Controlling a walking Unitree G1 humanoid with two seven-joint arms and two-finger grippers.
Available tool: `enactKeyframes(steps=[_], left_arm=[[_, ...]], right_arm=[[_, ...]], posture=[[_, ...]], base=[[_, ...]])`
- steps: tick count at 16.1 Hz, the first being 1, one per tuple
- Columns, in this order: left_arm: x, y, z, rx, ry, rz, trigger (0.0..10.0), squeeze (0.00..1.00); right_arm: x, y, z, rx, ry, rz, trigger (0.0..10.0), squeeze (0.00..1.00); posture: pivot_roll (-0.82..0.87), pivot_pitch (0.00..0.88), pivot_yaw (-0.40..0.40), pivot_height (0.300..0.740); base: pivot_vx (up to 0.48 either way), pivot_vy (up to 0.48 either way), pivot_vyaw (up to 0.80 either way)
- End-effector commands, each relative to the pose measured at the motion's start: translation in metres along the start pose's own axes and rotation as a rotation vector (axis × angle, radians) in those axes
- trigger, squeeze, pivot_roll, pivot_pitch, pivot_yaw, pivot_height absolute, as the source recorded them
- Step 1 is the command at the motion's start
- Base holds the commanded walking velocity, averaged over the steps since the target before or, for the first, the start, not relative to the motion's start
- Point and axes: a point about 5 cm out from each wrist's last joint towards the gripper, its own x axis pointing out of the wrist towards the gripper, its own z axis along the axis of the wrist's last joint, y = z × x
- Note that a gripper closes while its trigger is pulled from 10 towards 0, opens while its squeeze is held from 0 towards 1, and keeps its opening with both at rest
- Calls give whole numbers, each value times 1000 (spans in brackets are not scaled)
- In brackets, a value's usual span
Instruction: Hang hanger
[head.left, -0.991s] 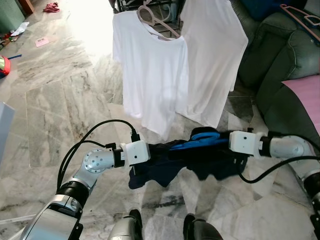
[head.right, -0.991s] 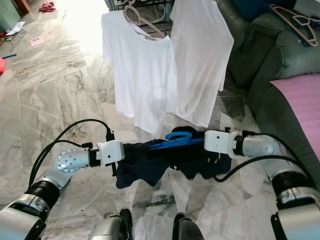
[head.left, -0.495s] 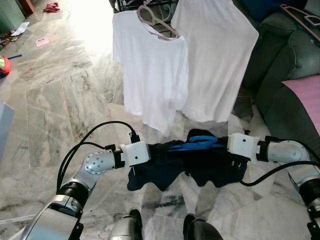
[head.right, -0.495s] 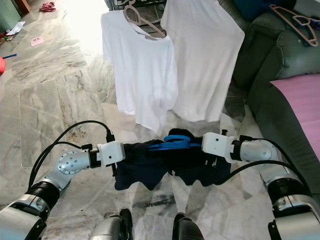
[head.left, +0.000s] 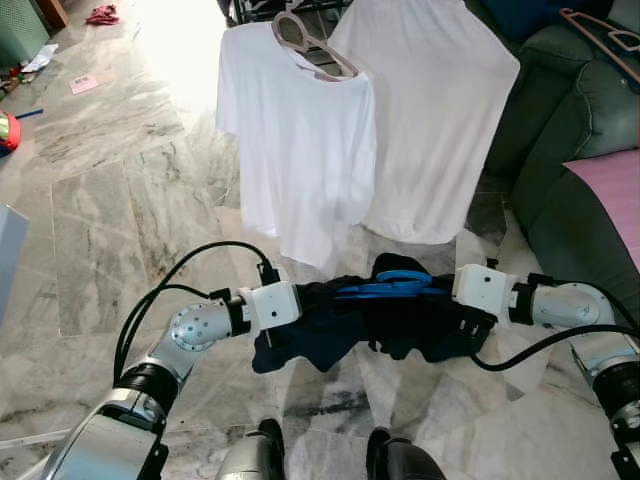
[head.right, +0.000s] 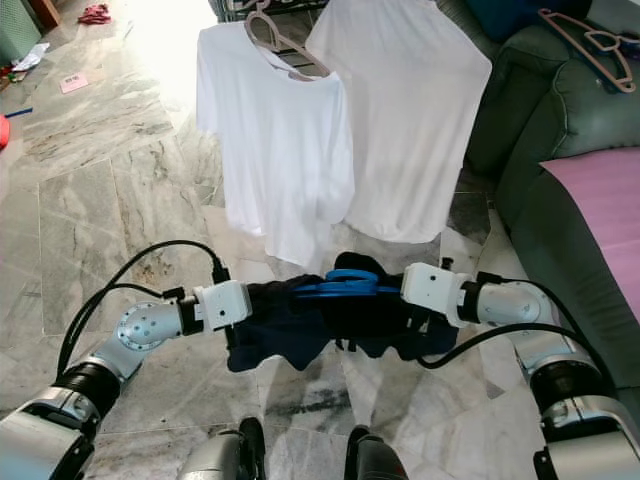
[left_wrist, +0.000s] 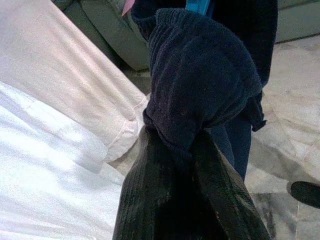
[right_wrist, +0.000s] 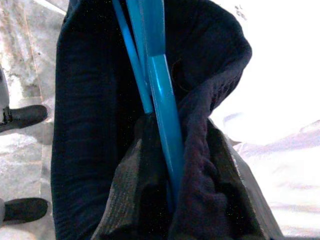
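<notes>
hanger (right_wrist: 160, 90): smooth glossy blue plastic | dark garment (head.left: 310, 335): matt navy ribbed knit cloth | white shirts (head.left: 300, 140): thin matt cloth | floor (head.left: 110, 210): polished veined marble | sofa (head.left: 590, 130), 2 o'clock: matt green upholstery

My arms are silver with white boxy wrist blocks, black cables looping from each; my fingers (left_wrist: 150, 200) are black and ribbed, my feet (head.left: 262, 455) dark.
</notes>
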Motion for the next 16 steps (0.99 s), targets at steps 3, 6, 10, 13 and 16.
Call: enactKeyframes(steps=[3,6,10,13,16], left_arm=[[2,14,8,16,-40,98,3647,506],[2,14,7,15,-38,102,4667,878],[2,14,7,15,-38,102,4667,878],[2,14,7,15,-38,102,4667,878],[2,14,7,15,-38,102,4667,878]], right_arm=[[9,14,2,5,-23,78,0,0],[9,15,2,7,-23,78,0,0],[9,15,2,7,-23,78,0,0],[9,15,2,7,-23,78,0,0],[9,15,2,7,-23,78,0,0]], posture=[[-3,245,21,740],[-3,246,22,740],[-3,246,22,740],[-3,246,22,740],[-3,246,22,740]], base=[[0,0,0],[0,0,0],[0,0,0],[0,0,0],[0,0,0]])
